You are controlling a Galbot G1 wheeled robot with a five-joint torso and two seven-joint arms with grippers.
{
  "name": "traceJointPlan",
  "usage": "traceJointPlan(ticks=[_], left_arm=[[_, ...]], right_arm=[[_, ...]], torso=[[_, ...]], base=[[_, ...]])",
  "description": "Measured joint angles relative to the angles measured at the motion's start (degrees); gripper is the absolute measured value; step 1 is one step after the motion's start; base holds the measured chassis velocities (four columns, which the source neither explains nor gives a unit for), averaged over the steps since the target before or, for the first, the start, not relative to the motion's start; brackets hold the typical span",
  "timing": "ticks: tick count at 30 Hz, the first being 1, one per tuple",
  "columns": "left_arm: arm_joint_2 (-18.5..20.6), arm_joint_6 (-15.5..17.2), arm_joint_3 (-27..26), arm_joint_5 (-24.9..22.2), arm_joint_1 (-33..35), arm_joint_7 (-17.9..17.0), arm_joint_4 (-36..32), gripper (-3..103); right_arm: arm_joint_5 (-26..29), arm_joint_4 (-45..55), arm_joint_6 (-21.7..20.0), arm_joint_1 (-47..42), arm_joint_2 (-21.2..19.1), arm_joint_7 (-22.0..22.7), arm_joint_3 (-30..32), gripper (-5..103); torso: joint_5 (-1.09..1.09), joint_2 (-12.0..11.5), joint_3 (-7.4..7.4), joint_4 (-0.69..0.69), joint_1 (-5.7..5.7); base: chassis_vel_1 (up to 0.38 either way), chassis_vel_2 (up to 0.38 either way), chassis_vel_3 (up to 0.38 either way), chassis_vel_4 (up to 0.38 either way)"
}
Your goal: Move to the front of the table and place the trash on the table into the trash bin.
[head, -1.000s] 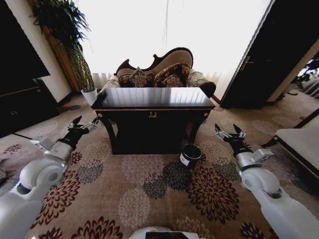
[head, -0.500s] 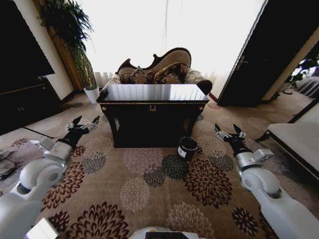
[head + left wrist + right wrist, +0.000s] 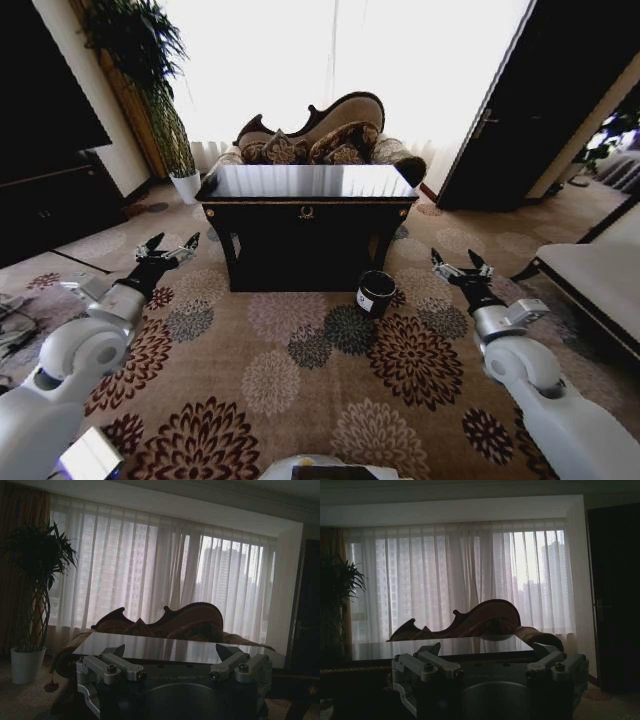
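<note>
Two wide-open end effectors, left point(image 3: 168, 247) and right point(image 3: 458, 268), hover over carpet short of the glossy black surface point(image 3: 308, 182); its glare hides any trash, and driving closer risks toppling the trash bin point(image 3: 376, 292) beside its right front leg.

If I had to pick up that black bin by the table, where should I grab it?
Probably the thin rim of the trash bin, from above. It stands upright and open-topped on the carpet beside the table, so one finger could go inside, one outside. The right gripper, open, is nearer.
</note>
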Motion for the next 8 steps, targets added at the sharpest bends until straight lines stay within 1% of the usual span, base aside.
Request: traceJointPlan(ticks=[8], left_arm=[[0.00,0.00,0.00,0.00,0.00,0.00,0.00,100]], right_arm=[[0.00,0.00,0.00,0.00,0.00,0.00,0.00,100]], torso=[[-0.01,-0.01,0.02,0.00,0.04]], base=[[0.000,0.000,0.000,0.000]])
